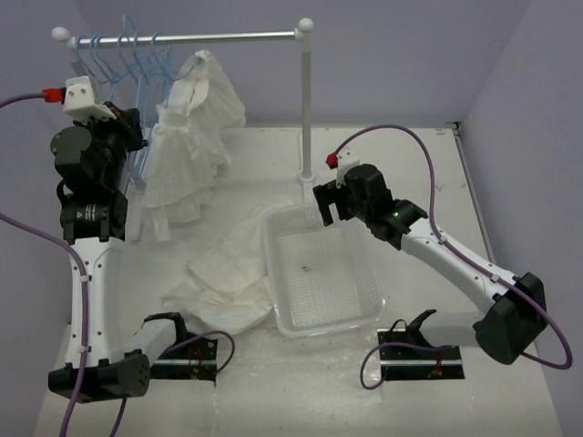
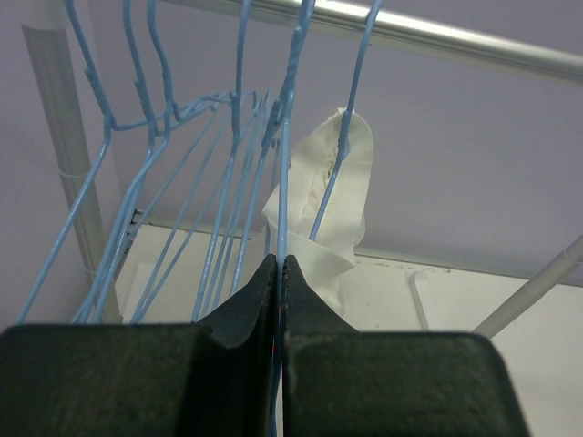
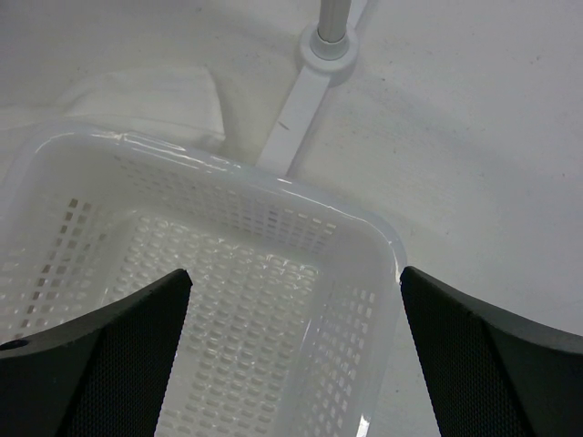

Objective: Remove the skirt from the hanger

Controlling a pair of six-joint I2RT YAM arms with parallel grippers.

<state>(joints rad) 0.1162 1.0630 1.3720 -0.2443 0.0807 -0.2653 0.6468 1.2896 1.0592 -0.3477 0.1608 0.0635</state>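
The skirt [image 1: 228, 273] lies crumpled flat on the table, left of the clear basket, and is on no hanger. Several blue wire hangers [image 1: 137, 64] hang at the left end of the rail [image 1: 209, 37]. My left gripper [image 1: 137, 146] is raised among them. In the left wrist view it [image 2: 281, 266] is shut on one hanger's thin blue wire [image 2: 284, 182], which runs up between the jaws. My right gripper [image 1: 325, 205] hangs open over the basket's far right corner [image 3: 364, 228], with nothing between its fingers.
A white ruffled garment [image 1: 196, 137] hangs from a hanger on the rail, just right of my left gripper, and shows behind the wires [image 2: 328, 200]. The rack's right pole [image 1: 307, 109] and its foot [image 3: 328, 41] stand behind the clear basket [image 1: 273, 264].
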